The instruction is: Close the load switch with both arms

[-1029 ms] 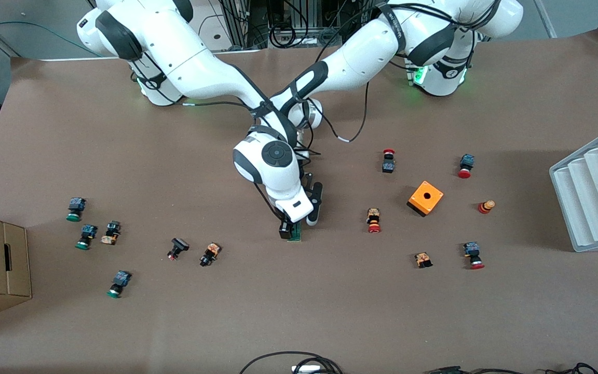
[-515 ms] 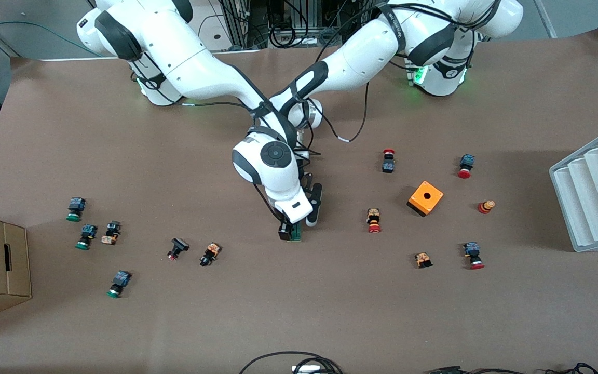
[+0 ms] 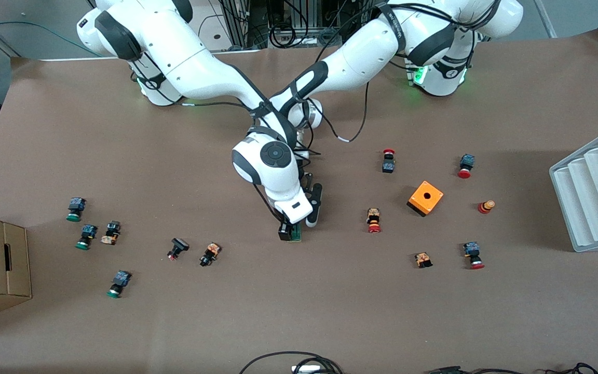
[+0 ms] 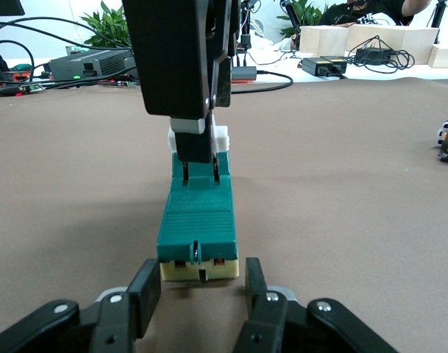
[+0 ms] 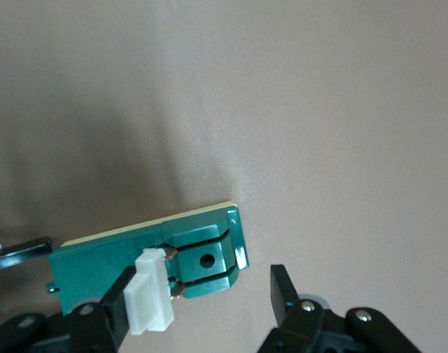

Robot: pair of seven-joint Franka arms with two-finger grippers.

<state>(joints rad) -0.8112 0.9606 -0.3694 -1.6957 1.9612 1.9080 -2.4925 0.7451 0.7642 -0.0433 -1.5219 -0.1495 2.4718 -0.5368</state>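
switch: load switch [image 3: 295, 236] is lying flat on the table, off the orange box [image 3: 425, 198] toward the right arm's end and a bit nearer the front camera
risk 1: right finger could be slipping off the white sliding piece [image 5: 151, 298], since only one finger is bearing on it
risk 2: switch could be skidding or twisting if the left grip is too shallow
left jaws: left gripper [image 4: 200, 283] is clamping the switch's plain end, fingers about half open
right jaws: right gripper [image 5: 201, 287] is straddling the slider end, open and gripping nothing
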